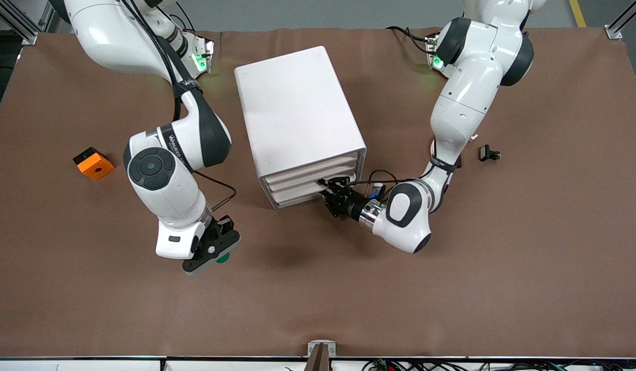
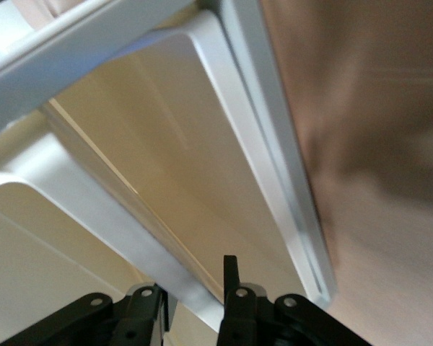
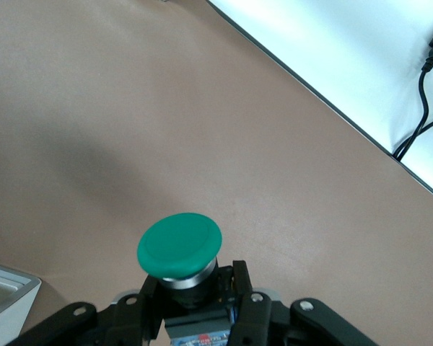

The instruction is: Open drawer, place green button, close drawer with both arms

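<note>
While my right gripper (image 1: 222, 251) holds the button (image 3: 179, 245) in closed fingers over the table at 7 o'clock from the cabinet (image 1: 297, 123), my left gripper (image 1: 332, 191) is closed on a drawer (image 1: 318, 178) front, so opening, placing and closing all remain.

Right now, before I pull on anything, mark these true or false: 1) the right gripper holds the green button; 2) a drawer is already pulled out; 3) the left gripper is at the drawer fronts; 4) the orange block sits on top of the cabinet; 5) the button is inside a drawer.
1) True: the right gripper is shut on the green button, above the table.
2) False: all drawers of the cabinet look closed.
3) True: the left gripper is shut at the drawer fronts.
4) False: the orange block lies on the table toward the right arm's end.
5) False: it is in the right gripper.
</note>
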`<action>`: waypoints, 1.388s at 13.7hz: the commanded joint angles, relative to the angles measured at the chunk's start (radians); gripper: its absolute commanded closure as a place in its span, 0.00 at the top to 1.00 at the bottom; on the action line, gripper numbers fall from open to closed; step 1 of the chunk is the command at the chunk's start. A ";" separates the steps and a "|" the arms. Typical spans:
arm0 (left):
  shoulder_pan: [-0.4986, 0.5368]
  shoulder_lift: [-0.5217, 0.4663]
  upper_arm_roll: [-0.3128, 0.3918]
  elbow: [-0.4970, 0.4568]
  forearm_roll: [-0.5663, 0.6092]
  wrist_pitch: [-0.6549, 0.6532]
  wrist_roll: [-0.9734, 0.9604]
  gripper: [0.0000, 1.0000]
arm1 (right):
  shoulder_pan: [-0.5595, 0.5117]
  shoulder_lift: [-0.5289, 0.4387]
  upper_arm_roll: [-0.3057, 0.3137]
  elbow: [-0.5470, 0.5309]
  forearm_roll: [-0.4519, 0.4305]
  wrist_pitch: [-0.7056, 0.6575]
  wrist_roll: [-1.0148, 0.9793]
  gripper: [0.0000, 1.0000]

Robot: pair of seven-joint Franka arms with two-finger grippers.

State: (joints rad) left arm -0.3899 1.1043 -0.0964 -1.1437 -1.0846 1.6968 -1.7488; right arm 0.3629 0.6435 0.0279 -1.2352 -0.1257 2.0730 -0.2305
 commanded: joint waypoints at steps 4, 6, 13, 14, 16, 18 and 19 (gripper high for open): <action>0.017 0.019 -0.003 0.064 -0.015 0.136 0.015 0.31 | 0.073 0.013 -0.010 0.037 -0.073 -0.016 -0.004 0.00; 0.026 0.019 -0.003 0.074 -0.018 0.176 0.020 0.33 | 0.149 0.013 -0.009 0.039 -0.185 -0.017 -0.003 0.00; 0.052 0.019 -0.003 0.094 -0.066 0.248 0.117 0.33 | 0.254 0.021 -0.008 0.040 -0.204 -0.007 -0.004 0.00; 0.054 0.019 -0.003 0.105 -0.066 0.253 0.117 0.33 | 0.254 0.022 -0.006 0.040 -0.204 -0.007 -0.006 0.00; 0.062 0.019 -0.003 0.117 -0.066 0.256 0.117 0.33 | 0.251 0.034 -0.003 0.040 -0.193 -0.002 -0.012 0.00; 0.062 0.019 -0.003 0.134 -0.066 0.260 0.117 0.33 | 0.248 0.048 0.000 0.042 -0.187 0.016 -0.010 0.00; 0.060 0.019 -0.003 0.134 -0.066 0.276 0.120 0.33 | 0.249 0.057 0.000 0.042 -0.166 0.021 -0.010 0.00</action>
State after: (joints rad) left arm -0.3308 1.1028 -0.0967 -1.0471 -1.1286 1.9521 -1.6417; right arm 0.6142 0.6698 0.0260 -1.2265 -0.3003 2.0862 -0.2375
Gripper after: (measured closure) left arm 0.670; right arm 0.590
